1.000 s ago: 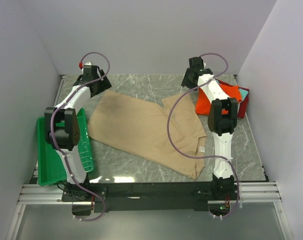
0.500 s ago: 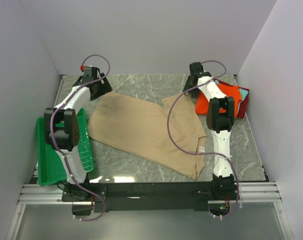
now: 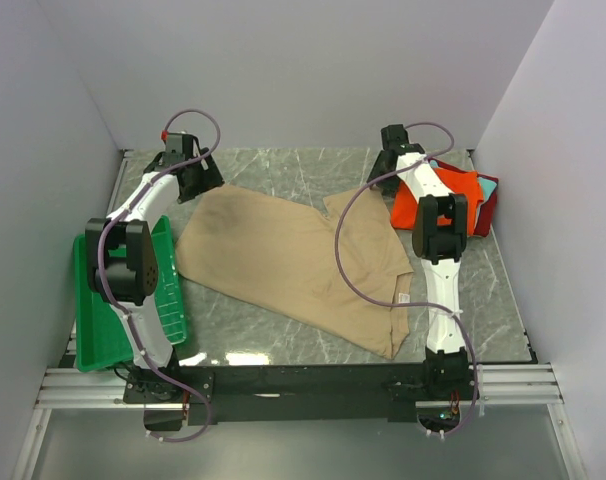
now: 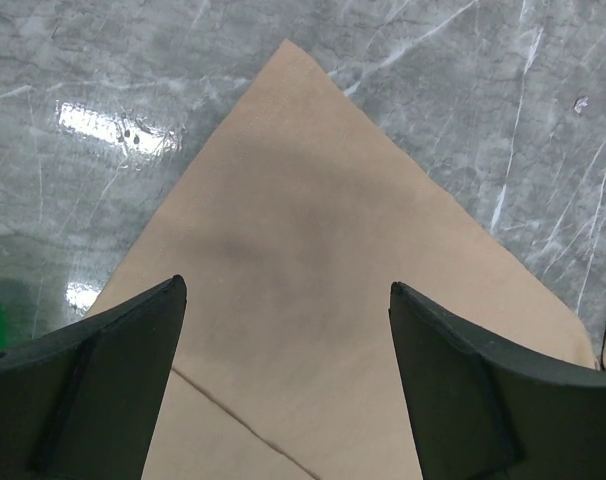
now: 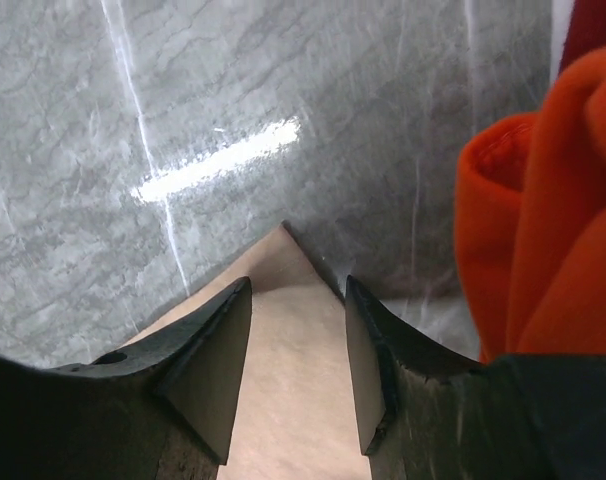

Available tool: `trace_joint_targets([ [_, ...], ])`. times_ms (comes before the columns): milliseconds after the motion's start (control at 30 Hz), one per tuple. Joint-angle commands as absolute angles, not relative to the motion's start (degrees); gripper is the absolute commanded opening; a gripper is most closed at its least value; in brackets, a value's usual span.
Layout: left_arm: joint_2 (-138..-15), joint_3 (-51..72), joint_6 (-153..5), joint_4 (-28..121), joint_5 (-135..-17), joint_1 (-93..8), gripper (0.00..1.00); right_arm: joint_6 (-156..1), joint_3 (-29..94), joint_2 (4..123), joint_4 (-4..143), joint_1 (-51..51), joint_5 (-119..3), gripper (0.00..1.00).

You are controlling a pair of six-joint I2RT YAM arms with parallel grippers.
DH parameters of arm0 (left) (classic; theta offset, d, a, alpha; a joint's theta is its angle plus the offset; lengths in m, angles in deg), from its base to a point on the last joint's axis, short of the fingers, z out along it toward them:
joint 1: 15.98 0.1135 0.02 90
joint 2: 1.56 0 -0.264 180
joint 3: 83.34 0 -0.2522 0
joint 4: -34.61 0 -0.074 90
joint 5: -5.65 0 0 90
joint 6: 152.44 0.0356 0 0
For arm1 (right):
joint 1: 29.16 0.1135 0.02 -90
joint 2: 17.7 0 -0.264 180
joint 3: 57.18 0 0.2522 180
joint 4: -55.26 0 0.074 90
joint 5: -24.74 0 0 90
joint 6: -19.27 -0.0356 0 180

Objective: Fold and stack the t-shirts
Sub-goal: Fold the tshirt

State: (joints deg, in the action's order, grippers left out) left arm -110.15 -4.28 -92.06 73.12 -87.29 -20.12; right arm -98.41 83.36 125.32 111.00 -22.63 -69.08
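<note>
Tan t-shirt (image 3: 283,255) lies flat, centred on the table (image 3: 283,170). Left gripper (image 4: 285,290), jaws wide apart, hovers over its 11 o'clock corner; right gripper (image 5: 298,290), jaws part-open, straddles the 1 o'clock corner. Both should pinch, right first, lifting evenly.

Overhead and 2 close, downward wrist views share tan t-shirt (image 3: 283,260).

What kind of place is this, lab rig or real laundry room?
Most likely a lab test cell: plain white walls box in a marble-look tabletop, and two robot arms sit on a metal frame at its near edge. A tan t-shirt and green tray look like staged props.
</note>
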Motion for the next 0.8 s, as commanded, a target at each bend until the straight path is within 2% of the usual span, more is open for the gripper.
trace_joint_targets([
  [0,-108.9,-7.2,-90.7,73.2,-87.9,-19.9,0.89,-99.4,86.6,126.8,110.8,-23.8,-67.6,0.5],
  [200,-110.1,-8.4,-90.7,73.1,-87.6,-19.9,0.88,-99.3,90.0,128.7,112.8,-24.1,-66.8,0.48],
  [567,-114.4,-11.8,-89.8,74.1,-88.3,-19.8,0.88,-96.8,90.1,129.2,113.0,-24.0,-63.1,0.36],
  [767,-117.4,-14.7,-88.8,74.8,-89.2,-19.8,0.86,-96.3,89.9,129.2,112.5,-24.0,-62.1,0.18],
])
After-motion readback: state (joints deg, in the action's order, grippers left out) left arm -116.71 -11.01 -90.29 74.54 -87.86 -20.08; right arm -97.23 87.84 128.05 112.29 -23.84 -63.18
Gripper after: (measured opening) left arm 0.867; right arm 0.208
